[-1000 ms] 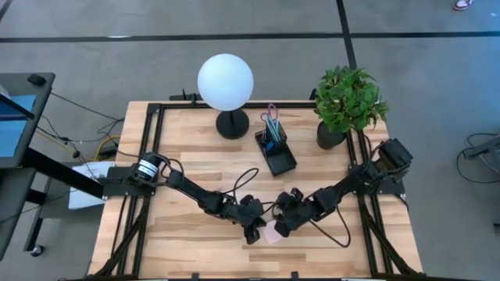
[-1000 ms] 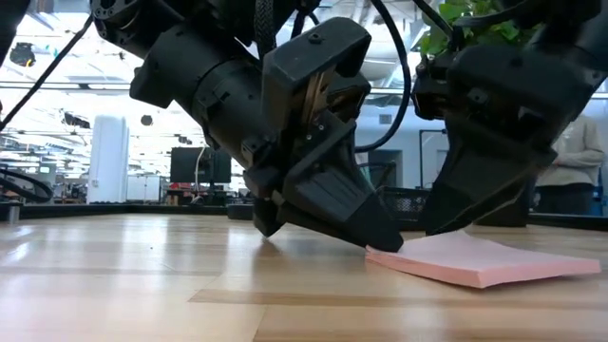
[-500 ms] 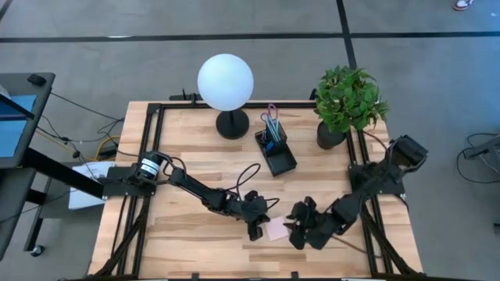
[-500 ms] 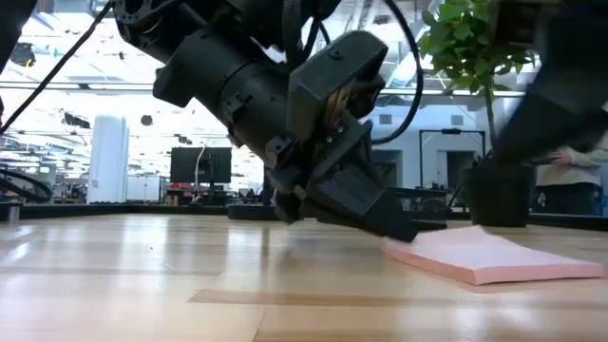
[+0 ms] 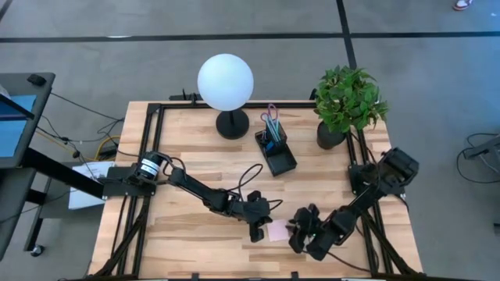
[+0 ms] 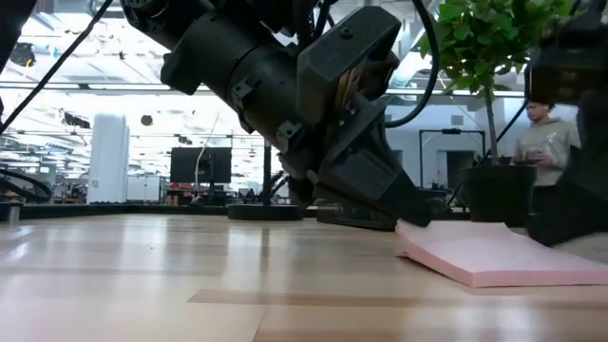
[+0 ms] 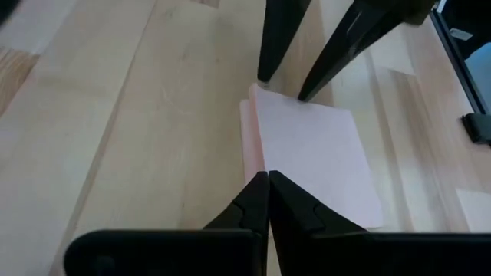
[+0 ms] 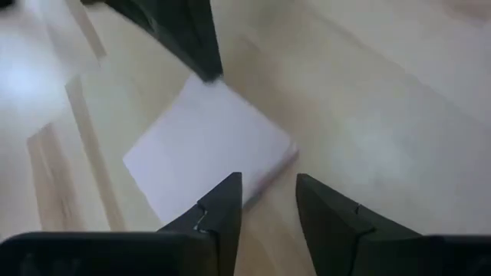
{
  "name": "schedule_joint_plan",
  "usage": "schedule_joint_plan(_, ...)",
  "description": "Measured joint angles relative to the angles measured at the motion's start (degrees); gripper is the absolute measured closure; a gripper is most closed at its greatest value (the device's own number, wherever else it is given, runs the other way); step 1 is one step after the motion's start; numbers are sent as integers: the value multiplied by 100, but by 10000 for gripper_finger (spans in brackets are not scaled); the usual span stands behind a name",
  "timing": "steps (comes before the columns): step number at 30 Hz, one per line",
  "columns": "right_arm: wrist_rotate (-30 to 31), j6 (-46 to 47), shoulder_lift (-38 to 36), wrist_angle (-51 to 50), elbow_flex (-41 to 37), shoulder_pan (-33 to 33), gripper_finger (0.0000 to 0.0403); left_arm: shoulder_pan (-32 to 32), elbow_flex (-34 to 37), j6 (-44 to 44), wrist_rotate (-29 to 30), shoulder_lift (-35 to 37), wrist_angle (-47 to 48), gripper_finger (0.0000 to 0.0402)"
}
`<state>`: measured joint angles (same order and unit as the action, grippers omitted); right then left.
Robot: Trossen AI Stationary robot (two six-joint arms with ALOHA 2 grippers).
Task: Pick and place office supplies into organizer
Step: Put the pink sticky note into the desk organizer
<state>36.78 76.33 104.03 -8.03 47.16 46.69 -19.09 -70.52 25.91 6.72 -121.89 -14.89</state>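
A pink square sticky-note pad [image 5: 277,230] lies flat on the wooden table near its front edge. My left gripper [image 5: 258,229] is shut, with its tips at the pad's left edge. My right gripper [image 5: 299,234] is open at the pad's opposite side, and its two fingers [image 8: 228,192] straddle a corner of the pad [image 8: 285,157]. The black organizer [image 5: 275,152] stands farther back, with purple-handled scissors and pens [image 5: 271,121] upright in its cup section. My left gripper sets its shut fingertips [image 7: 267,178] against the pad's left edge [image 7: 258,157], near one corner. The fingers slant down from the table's left. The pad lies flat on the table. My right gripper stands at the pad's far corner [image 7: 255,88]; I cannot tell whether its fingertips touch it.
A lamp with a white globe [image 5: 226,82] and a round black base [image 5: 232,125] stands at the back. A potted plant [image 5: 349,97] stands at the back right. Bare wood [image 5: 195,148] lies between the organizer and the left arm. A person [image 6: 546,142] stands in the room beyond the table.
My right gripper has swung off the pad's top toward the table's near right and now stands at the pad's right side. My left gripper has edged toward the right and risen a little, and the pad has slid a short way right with it.
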Motion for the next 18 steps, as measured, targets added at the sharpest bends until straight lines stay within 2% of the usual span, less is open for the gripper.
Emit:
schedule_joint_plan(2, 157, -166, -88, -2, 0, -37, 285, 0, 0, -4, 0, 0, 4, 401)
schedule_joint_plan(10, 122, -707, -92, 5, -2, -439, 285, -13, -9, -155, 0, 13, 4, 401)
schedule_joint_plan(14, -101, -954, -92, 135, -2, -563, 285, -32, -8, -242, 0, 15, 4, 401)
schedule_joint_plan(18, -574, -1159, -92, 273, -3, -641, 285, -35, -9, -287, -2, 18, -5, 401)
